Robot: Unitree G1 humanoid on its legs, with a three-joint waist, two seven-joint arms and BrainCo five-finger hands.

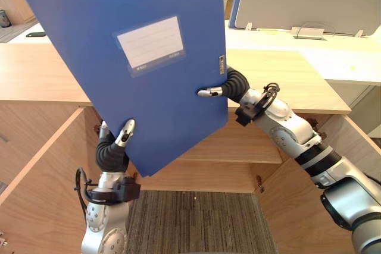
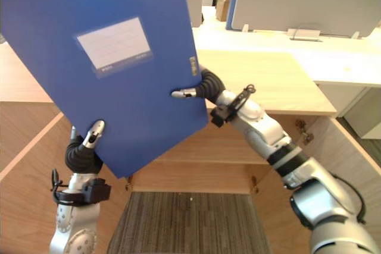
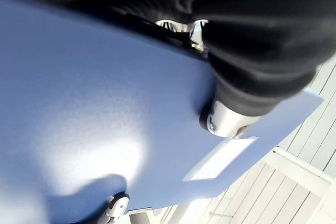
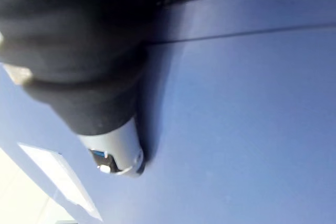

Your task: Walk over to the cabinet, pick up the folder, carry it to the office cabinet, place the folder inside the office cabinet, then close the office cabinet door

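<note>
Two pinches hold the folder (image 1: 107, 40): the left hand (image 1: 116, 147) at its lower edge, the right hand (image 1: 229, 86) at its right edge, each thumb pressed on the front, fingers seemingly behind. Keep both grips firm and level the tilt first, then lower it edge-on into the open cabinet (image 1: 238, 147) under the worktop (image 1: 280, 81). The folder is flat, stiff and blue, with a pale label pocket, held tilted above the opening.

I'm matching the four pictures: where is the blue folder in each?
Left eye view: folder upper left, tilted, pinched by left hand and right hand.
Right eye view: upper left.
Left wrist view: against the left hand's thumb.
Right wrist view: against the right hand's thumb.
Shared landmark: its white label.
</note>
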